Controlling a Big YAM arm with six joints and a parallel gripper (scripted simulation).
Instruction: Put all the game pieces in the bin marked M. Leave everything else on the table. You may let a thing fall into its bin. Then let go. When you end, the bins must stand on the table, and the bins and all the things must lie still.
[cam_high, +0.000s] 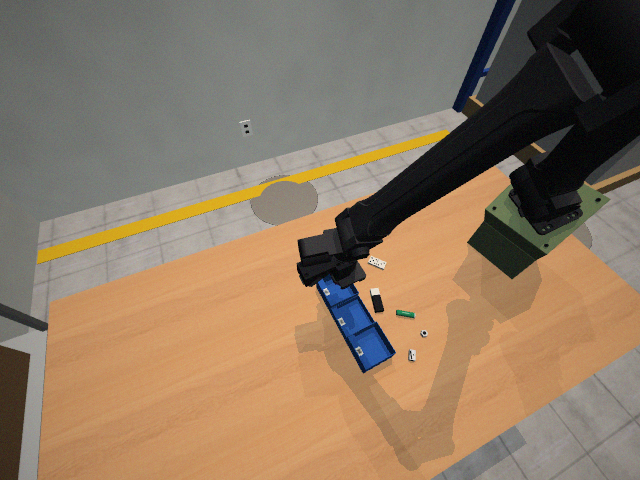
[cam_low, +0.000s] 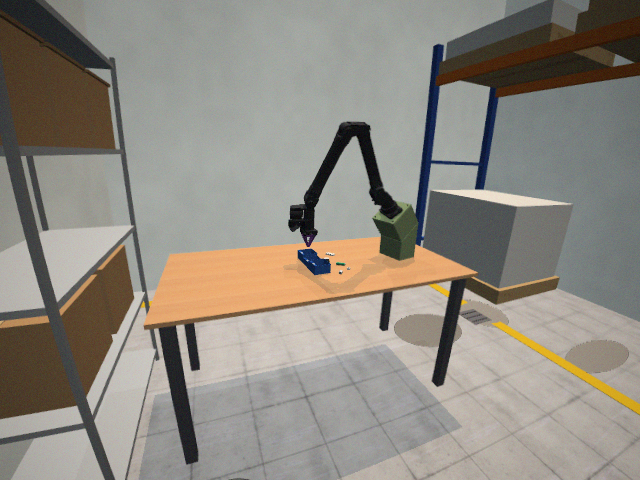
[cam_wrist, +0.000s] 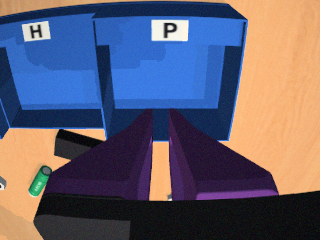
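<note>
Your inventory, left to right as the wrist view shows it:

1. Blue three-compartment bin strip on the wooden table. The compartment marked H lies ahead and left of your fingers; the compartment marked P lies straight ahead of the fingertips, its near wall just below them. The third compartment's label cannot be read.
2. Gripper, purple fingers drawn nearly together with a narrow slit between them, nothing clamped. It hangs above the strip's P end.
3. Green cylinder, low and left of the fingers, on the table.
4. Black-and-white block, beside the strip, left of the fingers.
5. Domino, the game piece, on the table behind the gripper toward the green arm base, outside every compartment.
6. Small nut and small white piece, well apart from the fingers, near the strip's far end.
</note>
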